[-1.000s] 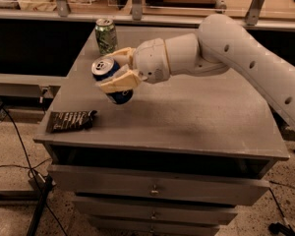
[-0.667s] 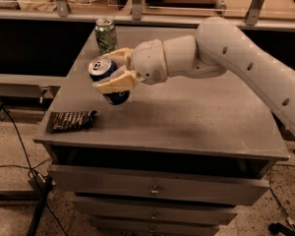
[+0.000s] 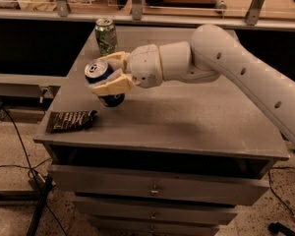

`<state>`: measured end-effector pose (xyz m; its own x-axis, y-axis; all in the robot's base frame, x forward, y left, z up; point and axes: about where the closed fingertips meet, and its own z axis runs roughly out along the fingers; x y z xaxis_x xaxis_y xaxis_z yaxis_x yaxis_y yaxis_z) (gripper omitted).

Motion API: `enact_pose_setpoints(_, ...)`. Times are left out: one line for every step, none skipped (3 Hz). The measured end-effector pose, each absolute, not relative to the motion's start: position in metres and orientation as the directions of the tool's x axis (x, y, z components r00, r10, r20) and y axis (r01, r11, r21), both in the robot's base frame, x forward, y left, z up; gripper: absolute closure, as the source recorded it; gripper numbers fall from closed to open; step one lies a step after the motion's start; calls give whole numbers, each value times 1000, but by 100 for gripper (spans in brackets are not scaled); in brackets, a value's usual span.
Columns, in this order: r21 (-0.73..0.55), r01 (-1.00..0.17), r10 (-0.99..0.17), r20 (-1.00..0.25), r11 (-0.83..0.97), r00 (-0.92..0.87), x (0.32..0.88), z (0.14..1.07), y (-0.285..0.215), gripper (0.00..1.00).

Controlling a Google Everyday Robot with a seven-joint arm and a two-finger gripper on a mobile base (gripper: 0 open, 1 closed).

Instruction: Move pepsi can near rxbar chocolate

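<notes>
My gripper (image 3: 107, 75) reaches in from the right and is shut on the pepsi can (image 3: 101, 78), a dark blue can with a silver top. I hold it tilted, a little above the grey tabletop (image 3: 187, 117), at the left side. The rxbar chocolate (image 3: 71, 121), a flat dark wrapper with pale lettering, lies on the table's front left corner, just below and left of the can.
A green-and-white can (image 3: 106, 35) stands upright at the back left of the table. Drawers (image 3: 152, 188) sit under the tabletop. A counter with metal posts runs behind. Cables lie on the floor at left.
My gripper has carried the pepsi can slightly left and toward the front, closer to the rxbar chocolate. The other things have not moved.
</notes>
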<state>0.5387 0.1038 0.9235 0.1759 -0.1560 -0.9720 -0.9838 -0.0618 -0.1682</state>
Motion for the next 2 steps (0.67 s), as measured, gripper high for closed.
enact_pose_setpoints(-160,-985,-135,-977,-66,167,541,920,109,100)
enact_pose_setpoints(-144,-987,-115,-982,-70,152,542,917,112,85)
